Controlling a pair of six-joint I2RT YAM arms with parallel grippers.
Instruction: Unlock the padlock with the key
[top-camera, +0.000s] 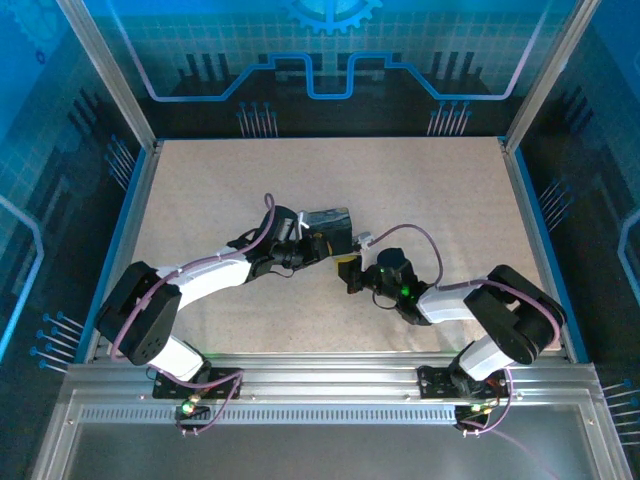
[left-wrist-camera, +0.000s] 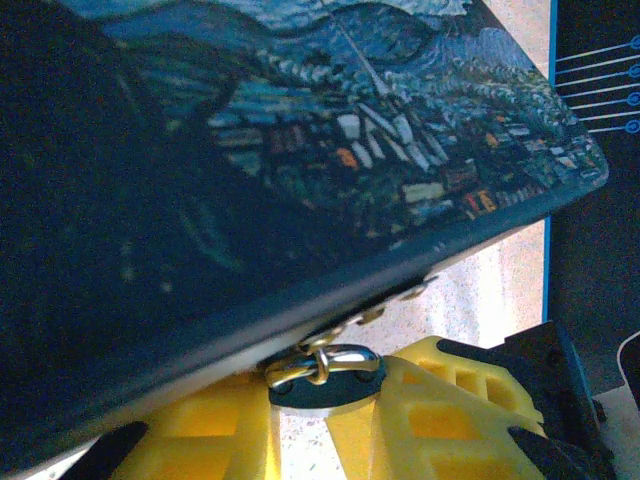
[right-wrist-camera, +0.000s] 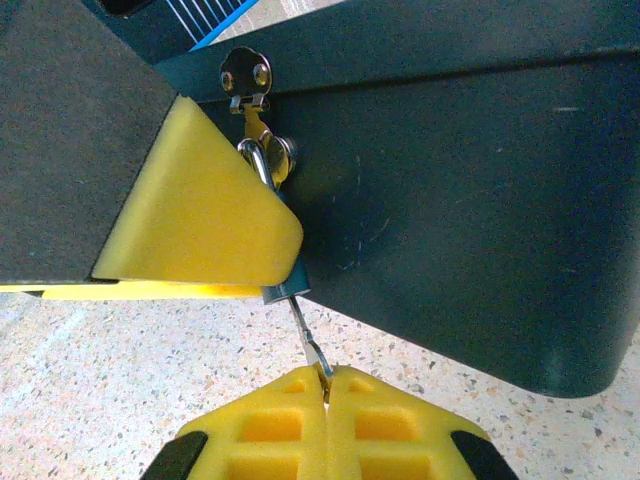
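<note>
The padlock (left-wrist-camera: 325, 385), small with a blue body and silver shackle, hangs from the hasp of the dark-blue painted tin box (left-wrist-camera: 300, 130). My left gripper (left-wrist-camera: 325, 405) is shut on the padlock's body, one yellow finger on each side. In the right wrist view a blue corner of the padlock (right-wrist-camera: 284, 291) pokes out under the left gripper's yellow finger (right-wrist-camera: 200, 220). The key (right-wrist-camera: 308, 335), a thin grey sliver, runs from that corner down into my right gripper (right-wrist-camera: 327, 382), which is shut on it. From above, both grippers (top-camera: 347, 262) meet at the tin box (top-camera: 328, 220).
The tin box's dark side wall (right-wrist-camera: 460, 200) rises right behind the key and padlock. Its hasp plate (right-wrist-camera: 247, 75) sits above the shackle. Speckled tabletop (top-camera: 420, 190) spreads around, bounded by blue rails and an aluminium frame (top-camera: 320, 385) at the near edge.
</note>
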